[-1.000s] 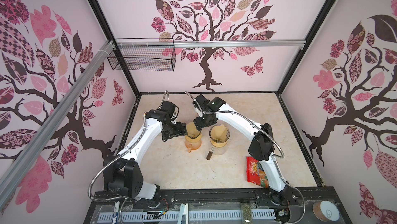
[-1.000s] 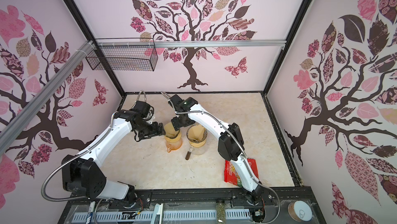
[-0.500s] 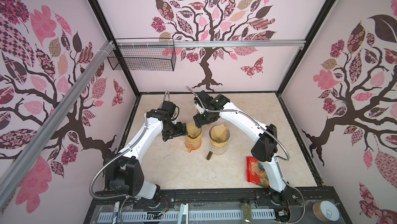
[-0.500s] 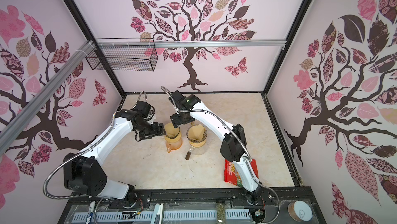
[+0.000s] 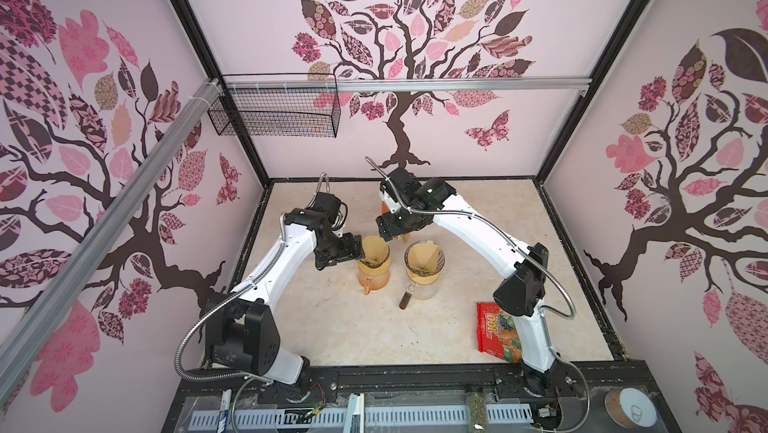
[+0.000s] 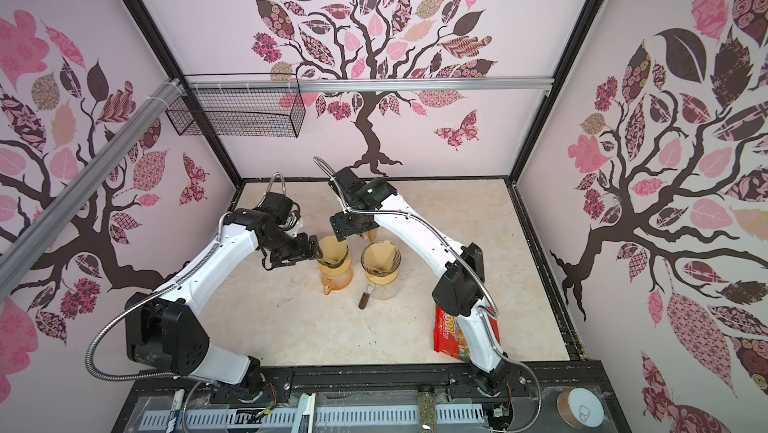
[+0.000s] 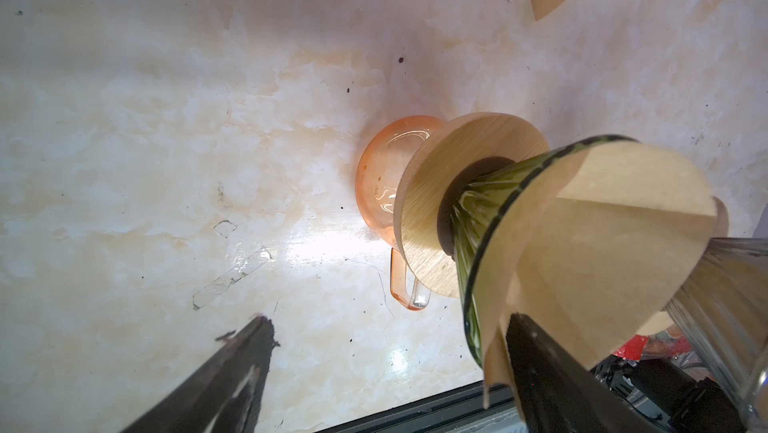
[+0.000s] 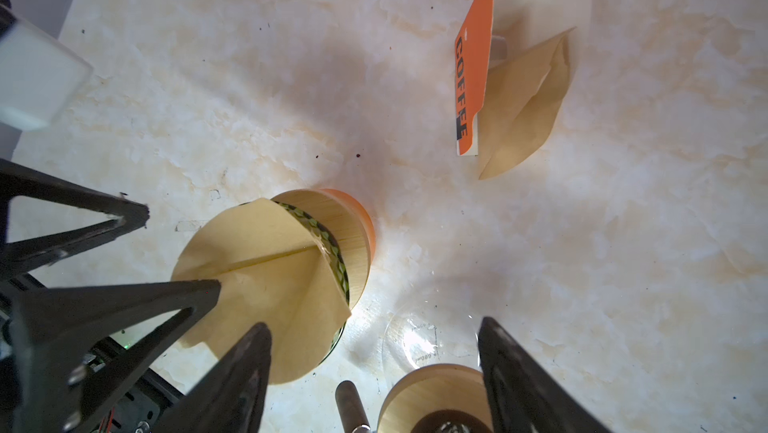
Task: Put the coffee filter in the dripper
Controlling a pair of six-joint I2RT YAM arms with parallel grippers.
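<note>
Coffee filter [image 7: 602, 235]: thin paper cone, judged near weightless, soft and easily creased. Best pinched lightly at the free rim. It stands in the green dripper [image 7: 486, 202] near the middle of the table [image 7: 166, 119], proud of the glass and leaning, so probably not fully seated. Left fingers [image 7: 540, 352], at the dripper's 9 o'clock, are spread wide and grip nothing, with one tip against the paper. Right fingers [image 8: 519, 372], at its 1 o'clock, are wide apart and empty.

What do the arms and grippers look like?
Left arm and right arm: white links, black joint housings, a silver corrugated hose looping along each. Small green light near the right wrist. Left gripper and right gripper: black, with tapered, pointed fingers.
</note>
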